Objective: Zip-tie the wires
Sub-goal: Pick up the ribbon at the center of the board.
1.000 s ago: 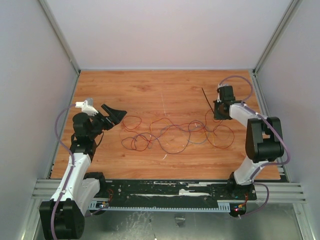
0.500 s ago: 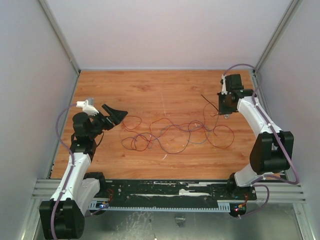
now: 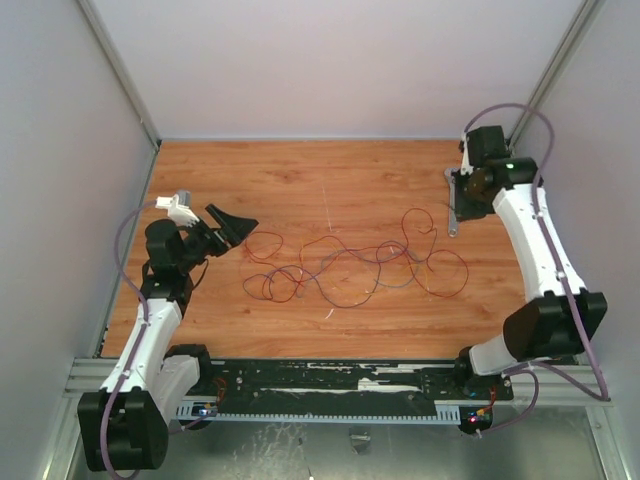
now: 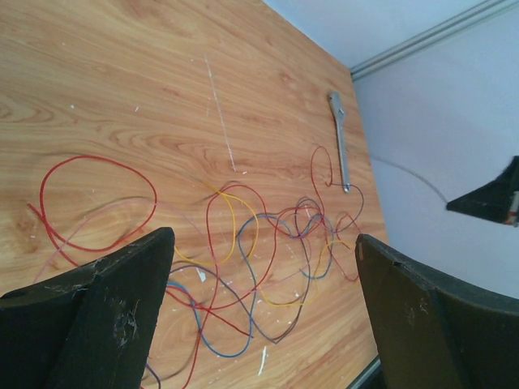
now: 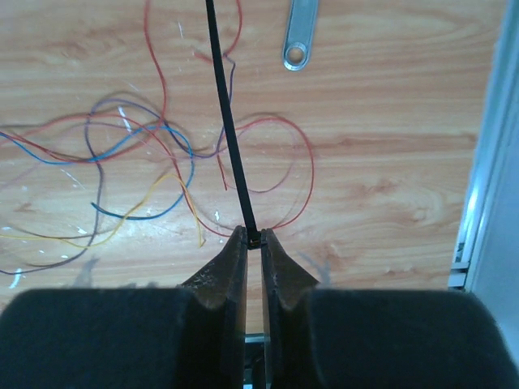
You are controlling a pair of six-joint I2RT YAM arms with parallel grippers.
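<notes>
Zip tie (image 5: 226, 121) pinched in right hand (image 5: 253, 237), swung farther back and right, left hand (image 4: 263, 243) spread, unmoved

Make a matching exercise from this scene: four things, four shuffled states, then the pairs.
1. left gripper
2. right gripper
3. wires
4. wrench

A. lying flat near the right edge of the table
B. open, empty
C. shut on the zip tie
D. loose and tangled mid-table

Pairs: 1-B, 2-C, 3-D, 4-A

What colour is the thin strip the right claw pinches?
Black; the thin plastic strip shows best in the right wrist view.
</notes>
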